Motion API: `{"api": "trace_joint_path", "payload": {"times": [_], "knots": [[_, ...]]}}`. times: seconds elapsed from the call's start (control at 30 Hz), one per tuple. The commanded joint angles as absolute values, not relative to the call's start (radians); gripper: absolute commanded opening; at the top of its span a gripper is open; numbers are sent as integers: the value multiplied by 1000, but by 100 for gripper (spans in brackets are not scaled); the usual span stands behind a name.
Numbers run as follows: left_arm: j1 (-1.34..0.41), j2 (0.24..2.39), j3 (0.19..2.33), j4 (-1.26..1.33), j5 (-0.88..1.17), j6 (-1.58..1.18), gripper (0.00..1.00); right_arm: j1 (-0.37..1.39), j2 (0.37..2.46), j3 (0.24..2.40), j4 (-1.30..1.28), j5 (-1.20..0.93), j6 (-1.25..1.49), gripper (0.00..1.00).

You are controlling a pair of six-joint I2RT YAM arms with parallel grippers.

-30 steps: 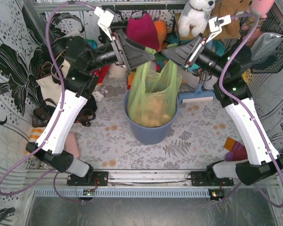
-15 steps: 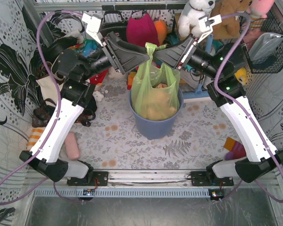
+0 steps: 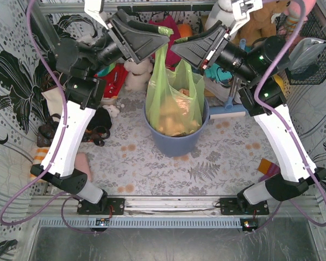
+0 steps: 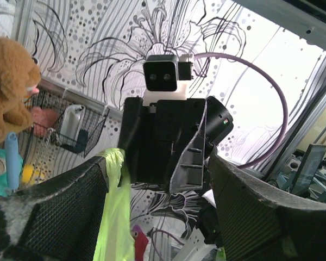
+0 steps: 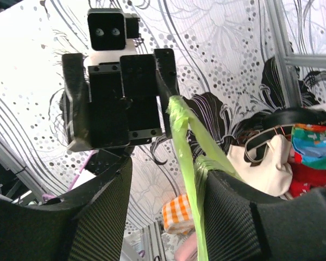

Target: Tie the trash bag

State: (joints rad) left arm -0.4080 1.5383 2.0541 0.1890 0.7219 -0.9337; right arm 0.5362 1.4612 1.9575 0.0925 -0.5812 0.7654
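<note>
Trash bag sits in the blue bin mid-table, with one green handle stretched straight up. Left gripper stands wide, the handle draped against one finger, unpinched. Right gripper, facing it just to the right, is half spread, with the strip running loose between its fingers.

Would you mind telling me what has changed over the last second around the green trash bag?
The left gripper and right gripper, already close together a second ago above the translucent light-green plastic trash bag, rose, drawing one handle up taut; it hangs at the left gripper's tip. The blue-grey round plastic bin shifted slightly, the bag's body still inside.
</note>
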Motion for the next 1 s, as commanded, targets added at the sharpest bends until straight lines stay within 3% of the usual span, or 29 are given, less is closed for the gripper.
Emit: {"api": "trace_joint_path", "payload": {"times": [0.0,0.3,0.43,0.73,0.97], "knots": [[-386,1530,2075,278,718,-979,79,549,1452,1986,89,-552,725,51],[-371,1432,1765,284,687,-957,79,549,1355,1663,183,-444,743,49],[-353,1433,1774,282,689,-964,79,549,1383,1703,173,-453,743,49],[-341,1477,2004,268,726,-974,79,549,1484,1986,140,-513,745,49],[-342,1385,1804,272,690,-944,79,549,1437,1811,196,-490,774,49]]}}
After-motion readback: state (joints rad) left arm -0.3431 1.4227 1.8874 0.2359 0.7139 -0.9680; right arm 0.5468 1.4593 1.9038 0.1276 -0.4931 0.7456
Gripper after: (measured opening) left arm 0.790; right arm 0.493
